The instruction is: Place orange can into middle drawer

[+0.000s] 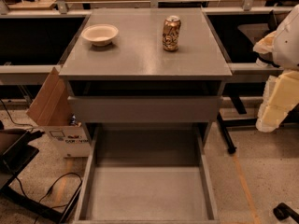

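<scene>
The orange can (171,33) stands upright on the grey cabinet top (140,55), towards the back right. The middle drawer (147,190) is pulled out wide at the bottom of the view, and its flat grey floor is bare. My gripper (275,97), cream and white, hangs at the right edge of the view, beside the cabinet's right side and higher than the top. It is well apart from the can and holds nothing that I can see.
A cream bowl (100,34) sits on the cabinet top at the back left. The upper drawer (145,108) shows only its shut grey front. A cardboard box (58,120) and cables (51,190) lie on the floor at the left. A chair base (229,134) stands at the right.
</scene>
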